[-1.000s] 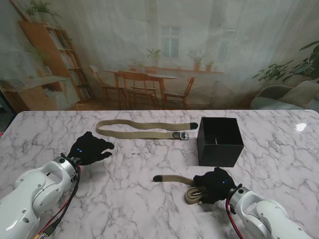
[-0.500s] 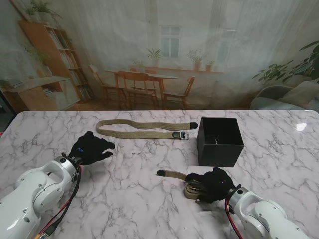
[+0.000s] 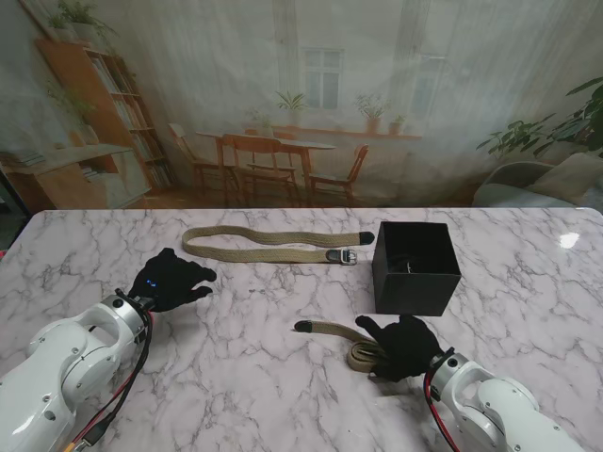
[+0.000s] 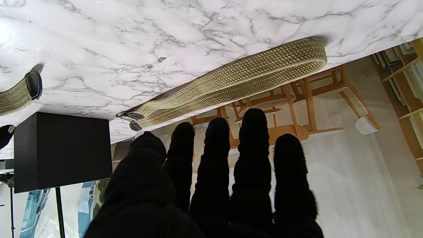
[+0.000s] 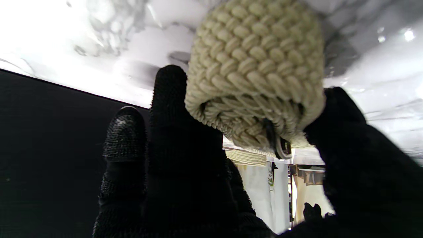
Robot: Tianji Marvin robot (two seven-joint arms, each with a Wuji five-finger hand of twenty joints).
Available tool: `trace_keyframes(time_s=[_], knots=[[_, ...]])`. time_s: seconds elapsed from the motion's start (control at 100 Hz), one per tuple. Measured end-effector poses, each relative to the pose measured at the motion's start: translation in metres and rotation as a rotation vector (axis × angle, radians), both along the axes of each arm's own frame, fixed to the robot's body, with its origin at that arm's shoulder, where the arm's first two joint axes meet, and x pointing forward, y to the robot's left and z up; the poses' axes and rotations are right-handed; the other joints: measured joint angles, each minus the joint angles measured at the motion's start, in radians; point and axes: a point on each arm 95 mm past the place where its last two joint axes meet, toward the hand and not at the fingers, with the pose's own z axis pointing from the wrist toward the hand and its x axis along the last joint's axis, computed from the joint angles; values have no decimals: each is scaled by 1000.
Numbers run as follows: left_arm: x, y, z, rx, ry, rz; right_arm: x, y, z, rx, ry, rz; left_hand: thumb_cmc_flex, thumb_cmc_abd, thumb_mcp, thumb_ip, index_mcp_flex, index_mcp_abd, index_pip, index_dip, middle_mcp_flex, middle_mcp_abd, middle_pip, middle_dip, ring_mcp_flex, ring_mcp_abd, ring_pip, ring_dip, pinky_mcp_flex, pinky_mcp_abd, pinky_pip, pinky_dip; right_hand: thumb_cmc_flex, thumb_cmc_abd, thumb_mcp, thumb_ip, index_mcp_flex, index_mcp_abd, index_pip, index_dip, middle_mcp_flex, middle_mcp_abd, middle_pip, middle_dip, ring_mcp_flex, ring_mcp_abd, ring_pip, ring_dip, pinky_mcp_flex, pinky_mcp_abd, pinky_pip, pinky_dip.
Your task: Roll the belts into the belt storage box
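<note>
Belts: you've got two woven tan ones on the white marble table point(image 3: 236, 367). The near belt point(image 3: 341, 331) sits near-right, partly rolled; its coil point(image 5: 254, 76) is grasped in your right hand point(image 3: 403, 347), w/ the dark-tipped loose end trailing left along the table. In the right wrist view the roll is pinched between a finger point(image 5: 172, 109) and thumb, w/ a bit of metal buckle showing at the core. The far belt point(image 3: 268, 244) lies folded double across the far middle, buckle end right, just beside the black storage box point(image 3: 415, 267) but not clearly touching. Box stands right of centre, just beyond your right hand; its inside is too dark to make out. Your left hand point(image 3: 172, 279) is at the left, well apart from both belts, holding nothing, fingers point(image 4: 251, 158) straight and only slightly spread.
</note>
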Motion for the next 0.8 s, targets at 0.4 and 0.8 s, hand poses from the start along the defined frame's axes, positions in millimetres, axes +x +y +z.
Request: trace_keyframes(time_s=[0.4, 0.8], knots=[[0, 0, 0, 0, -1, 0, 0, -1, 1, 3, 13, -27, 0, 0, 0, 0, 0, 0, 0, 0, 0, 0, 0, 0, 0, 0, 0, 0, 0, 0, 0, 0, -12, 40, 14, 23, 95, -297, -1, 38, 0, 10, 2, 10, 1, 9, 0, -22, -8, 16, 4, 0], [1, 0, -1, 1, 0, -1, 0, -1, -1, 26, 61, 11, 0, 0, 0, 0, 0, 0, 0, 0, 0, 0, 0, 0, 0, 0, 0, 0, 0, 0, 0, 0, 39, 170, -45, 40, 191, -669, -135, -27, 0, 84, 83, 80, 13, 89, 31, -19, -4, 152, 9, 8]])
